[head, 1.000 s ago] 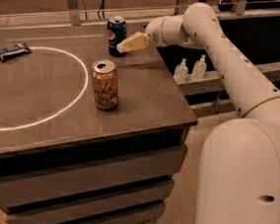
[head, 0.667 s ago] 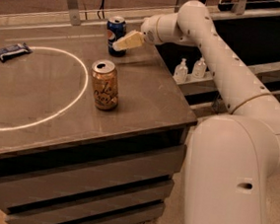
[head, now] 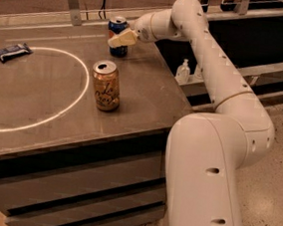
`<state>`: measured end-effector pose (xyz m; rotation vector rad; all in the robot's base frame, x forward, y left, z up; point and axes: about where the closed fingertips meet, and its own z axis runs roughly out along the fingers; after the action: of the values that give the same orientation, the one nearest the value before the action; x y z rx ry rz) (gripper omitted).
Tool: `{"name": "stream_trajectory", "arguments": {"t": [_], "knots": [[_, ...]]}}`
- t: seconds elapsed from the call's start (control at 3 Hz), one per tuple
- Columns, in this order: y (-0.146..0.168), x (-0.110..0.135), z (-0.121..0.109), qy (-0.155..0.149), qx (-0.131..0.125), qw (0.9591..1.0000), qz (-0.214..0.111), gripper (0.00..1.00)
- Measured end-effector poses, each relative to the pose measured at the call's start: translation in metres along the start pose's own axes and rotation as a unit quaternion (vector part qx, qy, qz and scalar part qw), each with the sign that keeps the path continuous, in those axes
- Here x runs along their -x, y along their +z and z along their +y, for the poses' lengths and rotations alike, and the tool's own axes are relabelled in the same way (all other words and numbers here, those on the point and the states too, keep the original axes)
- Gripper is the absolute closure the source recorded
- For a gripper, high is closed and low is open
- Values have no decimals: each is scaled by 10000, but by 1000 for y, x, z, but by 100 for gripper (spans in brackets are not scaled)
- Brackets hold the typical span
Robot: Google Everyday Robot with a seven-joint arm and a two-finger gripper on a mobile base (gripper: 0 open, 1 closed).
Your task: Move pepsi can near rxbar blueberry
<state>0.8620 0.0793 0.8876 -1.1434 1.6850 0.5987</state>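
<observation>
Now at reach step: gripper point(head: 121, 38) right against pepsi can point(head: 118, 24), far table point(head: 147, 100) edge; I can't tell its opening, but it's not yet holding. Well left lies rxbar blueberry point(head: 12, 51). Next I need firm grasp, then carry past gold can point(head: 106, 85).

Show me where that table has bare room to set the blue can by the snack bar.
Most bare room lies inside the white ring, between the rxbar blueberry at far left and the gold can. The front strip below the ring is bare too. Crowded: the far corner, where the gripper is at the pepsi can.
</observation>
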Motion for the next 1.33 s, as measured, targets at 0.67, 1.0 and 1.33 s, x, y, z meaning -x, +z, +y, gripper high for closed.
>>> {"name": "stream_trajectory", "arguments": {"t": [0.67,1.0,1.33], "knots": [[-3,-1,7,-81,279,9995,91,80],[1,-1,9,-76,297,9995,94,100],[-6,28,14,-262,201,9992,-235,100]]}}
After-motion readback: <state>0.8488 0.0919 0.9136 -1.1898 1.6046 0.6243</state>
